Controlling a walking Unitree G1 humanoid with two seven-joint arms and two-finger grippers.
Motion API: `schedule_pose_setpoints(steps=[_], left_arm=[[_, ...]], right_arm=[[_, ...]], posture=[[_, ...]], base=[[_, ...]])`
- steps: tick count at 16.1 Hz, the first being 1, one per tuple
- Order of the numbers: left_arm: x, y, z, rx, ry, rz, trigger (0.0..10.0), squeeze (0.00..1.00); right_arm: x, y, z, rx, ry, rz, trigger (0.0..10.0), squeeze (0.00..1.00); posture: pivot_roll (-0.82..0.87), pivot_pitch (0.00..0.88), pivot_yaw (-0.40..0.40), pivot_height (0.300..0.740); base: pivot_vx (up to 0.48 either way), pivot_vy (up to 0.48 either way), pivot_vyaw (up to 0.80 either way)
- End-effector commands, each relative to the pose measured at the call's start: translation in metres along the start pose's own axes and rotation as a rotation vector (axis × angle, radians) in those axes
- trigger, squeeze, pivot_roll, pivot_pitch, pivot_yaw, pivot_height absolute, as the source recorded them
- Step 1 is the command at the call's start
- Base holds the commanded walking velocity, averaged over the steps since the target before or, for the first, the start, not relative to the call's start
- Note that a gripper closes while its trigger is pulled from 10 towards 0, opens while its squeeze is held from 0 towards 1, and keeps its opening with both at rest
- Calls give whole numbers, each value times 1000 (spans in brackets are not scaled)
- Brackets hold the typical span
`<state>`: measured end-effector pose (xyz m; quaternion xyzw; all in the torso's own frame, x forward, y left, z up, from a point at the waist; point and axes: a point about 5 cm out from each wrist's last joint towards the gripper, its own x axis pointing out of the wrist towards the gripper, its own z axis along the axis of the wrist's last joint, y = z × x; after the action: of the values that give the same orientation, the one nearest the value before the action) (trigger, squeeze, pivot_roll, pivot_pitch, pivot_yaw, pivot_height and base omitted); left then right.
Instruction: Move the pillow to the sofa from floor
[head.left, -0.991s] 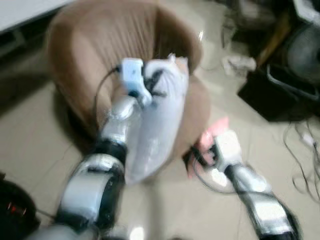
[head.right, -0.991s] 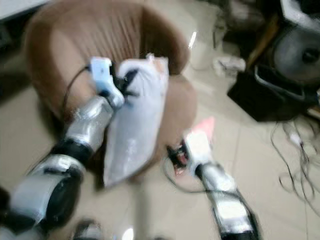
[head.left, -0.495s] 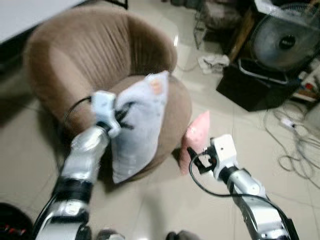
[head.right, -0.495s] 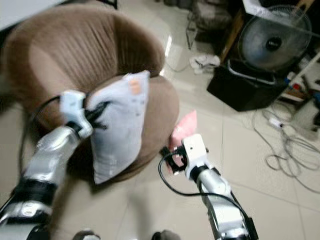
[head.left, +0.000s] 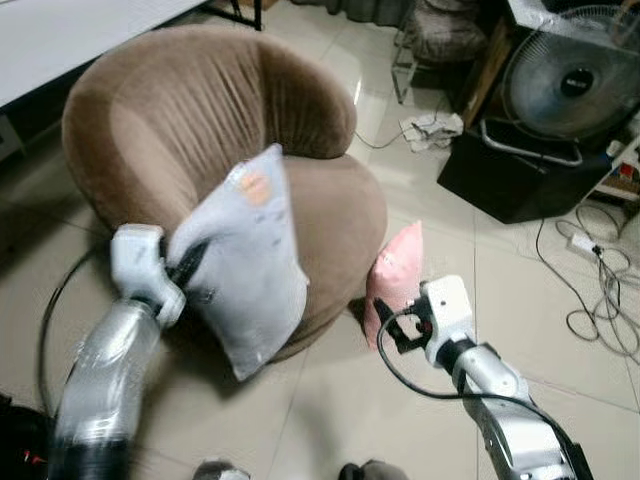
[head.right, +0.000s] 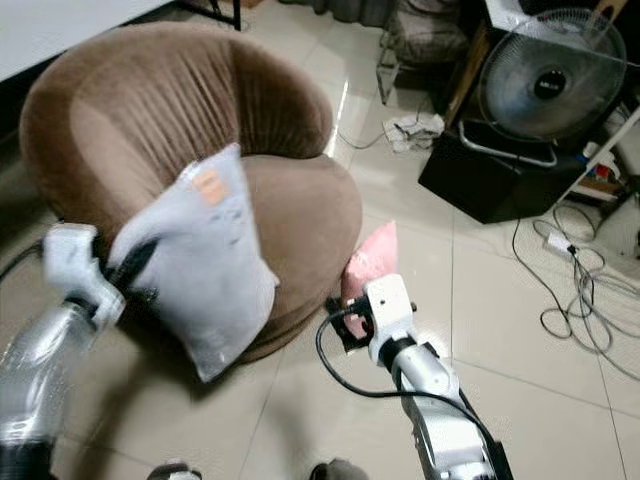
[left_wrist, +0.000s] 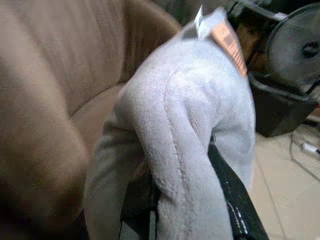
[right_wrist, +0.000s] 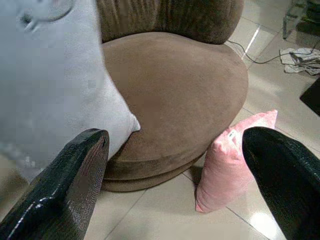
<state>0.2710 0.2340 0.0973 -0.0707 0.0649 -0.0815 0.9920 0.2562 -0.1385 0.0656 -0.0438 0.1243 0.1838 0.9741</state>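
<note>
Left gripper (head.left: 190, 262), lower left of frame, clamps grey pillow (head.left: 248, 258) against brown sofa (head.left: 200, 110); right gripper (right_wrist: 175, 170) spread wide near pink pillow (head.left: 396, 280).

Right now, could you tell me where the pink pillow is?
The pink pillow stands on the floor against the sofa's right front edge, just ahead of the open right gripper.

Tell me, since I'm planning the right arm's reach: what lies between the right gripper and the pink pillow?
Nothing: bare floor tile separates the open right gripper from the pink pillow, seen in the right wrist view.
</note>
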Motion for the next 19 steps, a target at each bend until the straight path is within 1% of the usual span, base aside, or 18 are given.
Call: schedule_pose_setpoints(steps=[1,2,3,4,5,6,7,8,9,10,11,12,13,14,16,17,18,19], left_arm=[[-12,-5,-11,-55,-7,-35,0,0],[-27,-4,-32,-79,38,-24,0,0],[-35,-5,-44,-88,62,-17,0,0],[-41,-12,-51,-114,72,-38,0,0],[-44,-19,-53,-155,66,-61,0,0],[-45,-25,-53,-164,53,-76,0,0],[-55,-35,-58,-167,46,-81,0,0],[-76,-48,-65,-156,38,-95,0,0],[-83,-51,-67,-146,31,-90,0,0],[-89,-53,-70,-127,21,-58,0,0],[-93,-53,-75,-117,20,-41,0,0],[-93,-53,-77,-117,21,-39,0,0],[-92,-55,-81,-111,31,-45,0,0],[-91,-60,-84,-104,39,-52,0,0],[-93,-79,-87,-98,31,-71,0,0],[-93,-94,-88,-90,21,-87,0,0],[-92,-106,-87,-68,5,-110,0,0],[-88,-114,-84,-62,-18,-119,0,0]], right_arm=[[-3,-5,-2,9,-2,-32,10000,0],[-3,-5,-2,20,-5,-40,10000,0],[-2,-5,-2,25,-4,-41,10000,0],[-3,-4,-3,25,0,-34,10000,0],[-2,-3,-5,24,7,-28,10000,0],[0,-1,-7,23,11,-20,10000,0],[2,1,-7,23,13,-7,10000,0],[3,2,-6,33,11,-8,10000,0],[2,2,-5,38,5,-9,10000,0],[-2,1,-4,49,-1,-15,10000,0],[-10,-3,-6,49,8,-11,10000,0],[-14,-6,-7,43,15,-10,10000,0],[-21,-17,-14,24,51,-11,10000,0],[-22,-26,-18,7,70,-17,10000,0],[-19,-31,-13,-12,58,-8,10000,0],[-16,-31,-11,-9,44,-7,10000,0],[-12,-28,-9,-17,35,-1,10000,0],[-5,-23,-5,-11,17,16,10000,0]], posture=[[48,102,-92,740],[42,105,-96,740],[37,115,-104,740],[33,121,-115,740],[32,126,-120,740],[31,136,-128,740],[32,140,-140,740],[33,141,-144,740],[33,141,-144,740],[34,141,-151,740],[41,139,-161,740],[42,140,-162,740],[49,135,-171,740],[53,133,-173,740],[63,124,-175,740],[70,121,-176,740],[79,121,-177,740],[95,130,-173,740]], base=[[0,0,0],[0,0,0],[0,0,0],[0,0,0],[0,0,0],[0,0,0],[0,0,0],[0,0,0],[0,0,0],[0,0,0],[0,0,0],[0,0,0],[0,0,0],[0,0,0],[0,0,0],[0,0,0],[0,0,0],[0,0,0]])
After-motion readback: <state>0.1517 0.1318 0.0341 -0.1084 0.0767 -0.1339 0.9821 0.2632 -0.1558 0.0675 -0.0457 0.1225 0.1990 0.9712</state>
